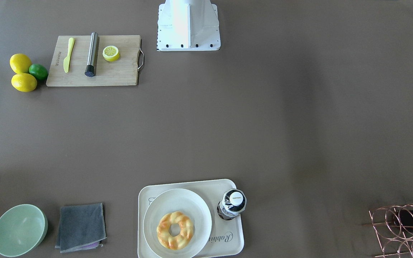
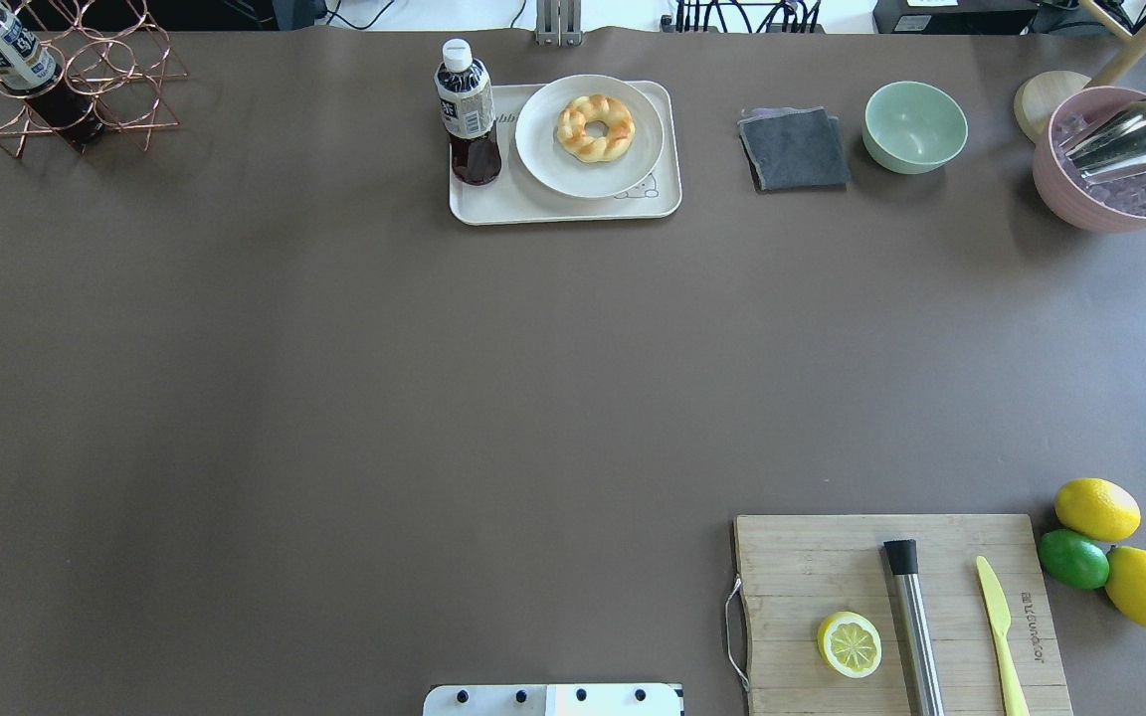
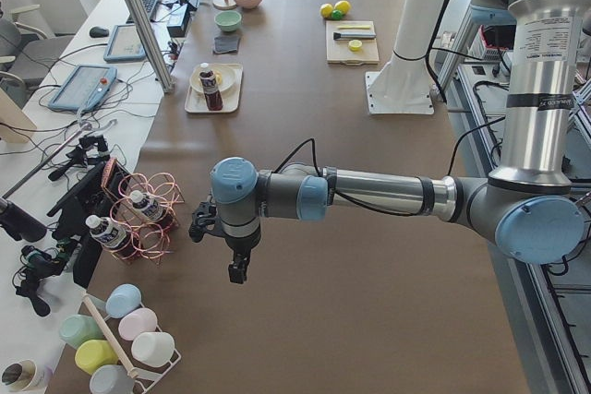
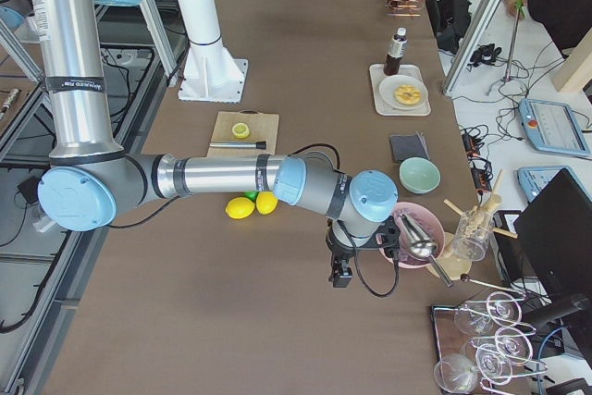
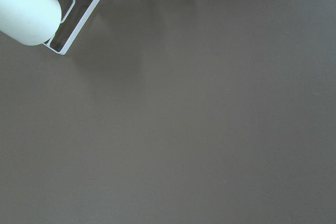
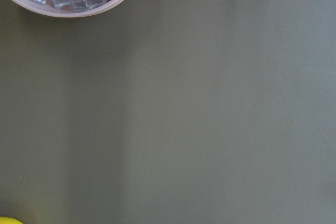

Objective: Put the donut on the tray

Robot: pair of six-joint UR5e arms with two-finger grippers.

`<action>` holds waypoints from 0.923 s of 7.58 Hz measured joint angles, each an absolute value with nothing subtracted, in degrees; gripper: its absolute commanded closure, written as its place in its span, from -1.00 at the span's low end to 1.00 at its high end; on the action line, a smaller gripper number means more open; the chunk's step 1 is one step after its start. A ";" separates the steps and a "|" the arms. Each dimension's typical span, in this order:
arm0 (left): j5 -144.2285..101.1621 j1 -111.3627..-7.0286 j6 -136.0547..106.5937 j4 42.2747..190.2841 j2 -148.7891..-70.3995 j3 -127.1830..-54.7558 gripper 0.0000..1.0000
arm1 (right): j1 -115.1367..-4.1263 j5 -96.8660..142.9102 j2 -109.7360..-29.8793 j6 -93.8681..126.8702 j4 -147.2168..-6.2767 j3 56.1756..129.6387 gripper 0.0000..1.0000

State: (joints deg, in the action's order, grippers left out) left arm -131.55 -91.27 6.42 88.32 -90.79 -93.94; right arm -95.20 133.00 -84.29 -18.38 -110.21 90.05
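Resting on round plate (image 1: 177, 199) atop tray (image 1: 233, 248): twisted glazed donut (image 1: 163, 229); end effectors (image 3: 236, 274) (image 4: 340, 276): empty; cannot tell whether open or closed.

Golden twisted donut (image 1: 175, 230) lies flat on a plate (image 1: 192, 200) in the cream tray (image 1: 210, 185), far from left hand (image 3: 237, 273) and right hand (image 4: 340, 277).

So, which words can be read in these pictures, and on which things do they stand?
"Rabbi": script on the tray, upside down in the front view, its end hidden by the plate.
Engraving on the board: too blurred to read.
Labels on the bottle: too small.
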 measured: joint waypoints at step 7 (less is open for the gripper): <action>-133.01 -91.49 6.94 89.64 -90.61 -94.23 -0.96 | -95.19 133.65 -84.08 -12.80 -102.45 87.71 -1.00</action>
